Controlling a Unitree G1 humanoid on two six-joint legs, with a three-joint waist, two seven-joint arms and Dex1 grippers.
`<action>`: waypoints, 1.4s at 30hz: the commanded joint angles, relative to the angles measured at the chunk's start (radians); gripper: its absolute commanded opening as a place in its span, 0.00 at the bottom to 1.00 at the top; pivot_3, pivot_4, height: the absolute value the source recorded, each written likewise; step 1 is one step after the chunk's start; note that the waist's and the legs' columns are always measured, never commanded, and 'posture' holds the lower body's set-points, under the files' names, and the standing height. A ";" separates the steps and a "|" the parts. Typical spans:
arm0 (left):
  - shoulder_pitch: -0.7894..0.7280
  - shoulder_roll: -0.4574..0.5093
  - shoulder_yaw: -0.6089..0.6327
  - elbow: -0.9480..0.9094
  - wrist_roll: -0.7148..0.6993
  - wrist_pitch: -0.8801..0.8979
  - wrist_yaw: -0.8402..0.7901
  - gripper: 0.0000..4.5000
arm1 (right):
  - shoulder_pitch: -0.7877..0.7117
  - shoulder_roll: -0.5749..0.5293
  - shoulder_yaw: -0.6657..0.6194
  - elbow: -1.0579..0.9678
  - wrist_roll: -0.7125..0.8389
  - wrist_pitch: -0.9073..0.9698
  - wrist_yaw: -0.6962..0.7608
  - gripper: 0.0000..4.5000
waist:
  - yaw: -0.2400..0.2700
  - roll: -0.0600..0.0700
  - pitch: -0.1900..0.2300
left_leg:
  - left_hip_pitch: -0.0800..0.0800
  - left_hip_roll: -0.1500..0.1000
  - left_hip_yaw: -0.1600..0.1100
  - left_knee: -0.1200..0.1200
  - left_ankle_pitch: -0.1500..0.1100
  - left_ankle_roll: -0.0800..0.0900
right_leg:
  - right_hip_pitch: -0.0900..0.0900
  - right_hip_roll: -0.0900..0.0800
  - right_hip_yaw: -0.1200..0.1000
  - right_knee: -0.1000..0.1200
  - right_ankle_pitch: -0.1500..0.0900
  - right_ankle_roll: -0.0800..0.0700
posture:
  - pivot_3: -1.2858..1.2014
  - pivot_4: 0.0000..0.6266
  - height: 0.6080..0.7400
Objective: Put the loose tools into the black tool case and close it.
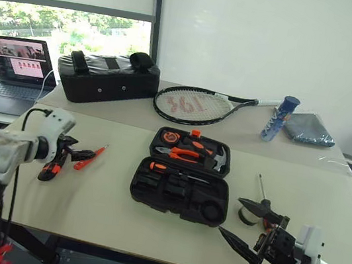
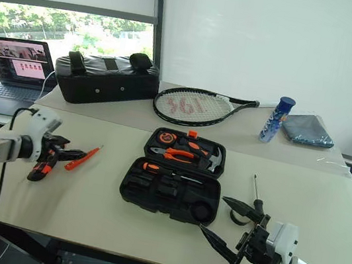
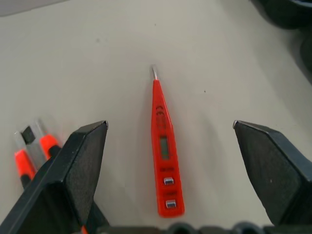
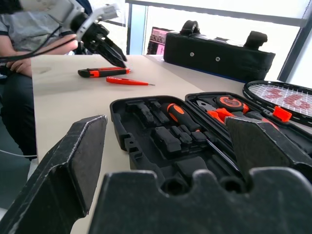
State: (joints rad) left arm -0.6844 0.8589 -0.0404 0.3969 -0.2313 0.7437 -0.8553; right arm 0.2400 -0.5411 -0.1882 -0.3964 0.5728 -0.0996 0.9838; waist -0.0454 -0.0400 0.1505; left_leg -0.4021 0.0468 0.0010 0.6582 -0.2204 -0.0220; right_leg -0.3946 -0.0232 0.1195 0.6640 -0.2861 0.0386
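On the table's left, the left gripper point(image 1: 77, 154) hangs spread wide over the slim voltage tester point(image 3: 164, 154), with the knife point(image 1: 51, 169) just beside it. At centre the case point(image 1: 181, 183) lies open, one screwdriver point(image 1: 173, 170) slotted inside. Right of it another screwdriver point(image 1: 261, 186) and tape roll point(image 1: 245, 215) lie near the spread, empty right gripper point(image 1: 243, 224).
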 commanded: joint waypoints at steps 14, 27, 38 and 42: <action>0.037 0.009 0.192 0.067 -0.109 -0.548 -0.340 0.98 | 0.181 -0.011 -0.176 -0.079 0.011 -0.032 -0.059 1.00 | 0.006 -0.001 0.001 | -0.009 0.000 0.000 0.001 0.000 0.000 | -0.009 -0.001 0.000 0.001 0.000 -0.001 | 0.52 0.24 1.00; 0.462 -0.077 0.232 -0.367 -0.271 -0.692 -0.561 0.98 | 0.537 0.156 -0.448 0.037 -0.042 -0.111 -0.128 1.00 | 0.020 0.000 0.001 | 0.001 0.002 0.002 0.001 0.000 0.000 | 0.003 -0.003 0.000 -0.001 -0.004 0.004 | 0.52 0.24 1.00; 0.433 -0.123 0.181 -0.352 -0.263 -0.678 -0.560 0.98 | 0.136 -0.236 -0.399 -0.161 0.224 0.774 -0.594 1.00 | -0.015 0.003 0.002 | 0.008 0.002 0.004 0.001 0.000 0.000 | 0.007 -0.001 0.005 0.000 -0.003 0.005 | 0.52 0.24 1.00; 0.436 -0.130 0.167 -0.362 -0.255 -0.686 -0.554 0.98 | -0.141 -0.365 -0.309 -0.035 0.289 1.095 -0.726 1.00 | -0.012 0.003 0.002 | 0.005 0.001 0.002 0.000 0.000 0.000 | 0.005 -0.001 0.003 -0.001 -0.001 -0.001 | 0.52 0.24 1.00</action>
State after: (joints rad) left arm -0.2389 0.7284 0.1248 0.0540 -0.4748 0.0673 -1.4126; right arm 0.1316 -0.8870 -0.5100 -0.4601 0.8356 0.8805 0.3096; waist -0.0572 -0.0371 0.1527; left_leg -0.4000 0.0473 0.0036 0.6582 -0.2203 -0.0219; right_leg -0.3921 -0.0248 0.1230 0.6623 -0.2865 0.0376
